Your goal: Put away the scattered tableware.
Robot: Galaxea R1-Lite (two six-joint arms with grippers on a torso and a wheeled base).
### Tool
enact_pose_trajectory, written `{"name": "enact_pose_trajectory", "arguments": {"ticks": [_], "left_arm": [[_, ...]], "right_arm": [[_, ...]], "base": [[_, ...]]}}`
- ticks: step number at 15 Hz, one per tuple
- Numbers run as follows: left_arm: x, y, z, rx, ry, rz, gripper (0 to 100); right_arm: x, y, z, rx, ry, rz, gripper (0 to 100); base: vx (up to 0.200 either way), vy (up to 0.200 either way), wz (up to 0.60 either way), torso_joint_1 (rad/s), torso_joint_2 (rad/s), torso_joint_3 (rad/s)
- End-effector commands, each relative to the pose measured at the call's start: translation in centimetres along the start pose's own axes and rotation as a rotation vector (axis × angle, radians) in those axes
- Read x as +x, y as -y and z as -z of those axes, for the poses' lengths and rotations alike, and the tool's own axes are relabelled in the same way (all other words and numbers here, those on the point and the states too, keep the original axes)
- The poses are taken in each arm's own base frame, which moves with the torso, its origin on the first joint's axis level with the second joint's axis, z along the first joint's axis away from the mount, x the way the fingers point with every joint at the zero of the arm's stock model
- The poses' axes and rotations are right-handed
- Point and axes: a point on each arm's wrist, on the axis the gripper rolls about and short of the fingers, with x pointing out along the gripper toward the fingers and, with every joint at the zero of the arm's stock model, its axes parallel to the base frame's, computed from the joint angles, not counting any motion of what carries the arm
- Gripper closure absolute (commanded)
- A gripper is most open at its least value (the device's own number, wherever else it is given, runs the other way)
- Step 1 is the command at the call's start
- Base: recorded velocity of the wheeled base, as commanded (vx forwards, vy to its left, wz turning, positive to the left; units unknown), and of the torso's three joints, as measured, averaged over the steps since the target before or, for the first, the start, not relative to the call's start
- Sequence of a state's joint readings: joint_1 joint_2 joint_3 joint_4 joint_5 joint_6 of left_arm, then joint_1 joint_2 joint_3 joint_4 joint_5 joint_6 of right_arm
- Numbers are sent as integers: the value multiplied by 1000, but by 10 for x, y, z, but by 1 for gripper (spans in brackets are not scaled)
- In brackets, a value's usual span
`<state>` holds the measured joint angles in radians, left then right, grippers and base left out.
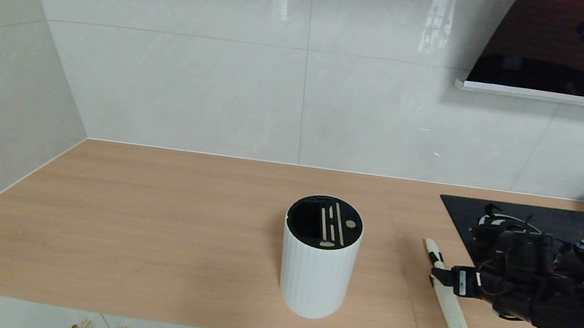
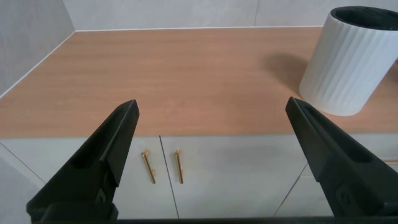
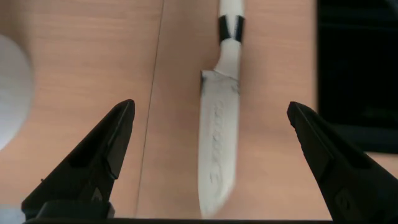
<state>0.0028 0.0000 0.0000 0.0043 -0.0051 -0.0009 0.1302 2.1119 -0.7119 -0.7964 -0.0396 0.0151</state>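
White knife (image 3: pixel 217 149) flat on wooden counter (image 1: pixel 172 227); right gripper (image 3: pixel 210 109) above it, fingers apart; left gripper (image 2: pixel 211 104) spread too, facing white holder (image 1: pixel 317 266).

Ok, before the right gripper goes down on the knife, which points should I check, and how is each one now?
1. Right gripper open: ok, fingers wide apart.
2. Knife between its fingers: ok.
3. Fingers beside the handle: not ok, they flank the blade.
4. Knife flat on the counter, touching nothing else: ok.
5. Holder upright, slots facing up: ok.
6. Left gripper open, apart from the holder: ok.
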Motion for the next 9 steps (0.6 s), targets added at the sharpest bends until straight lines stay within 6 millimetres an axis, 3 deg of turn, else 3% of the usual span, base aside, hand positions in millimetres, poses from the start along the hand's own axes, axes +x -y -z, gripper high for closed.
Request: {"name": "enact_pose_trajectory", "arguments": {"ticks": [1,4,9], "left_arm": [[0,0,0,-1,0,-1,0],[0,0,0,-1,-2,-1,0],[0,0,0,-1,-2,1,0]], "right_arm": [[28,-3,22,-12,-59,4,0],[47,-3,40,-19,-47,8,0],[62,-3,44,-22,-28,23,0]], "base": [[0,0,0,0,0,0],[0,0,0,0,0,0],[0,0,0,0,0,0]]}}
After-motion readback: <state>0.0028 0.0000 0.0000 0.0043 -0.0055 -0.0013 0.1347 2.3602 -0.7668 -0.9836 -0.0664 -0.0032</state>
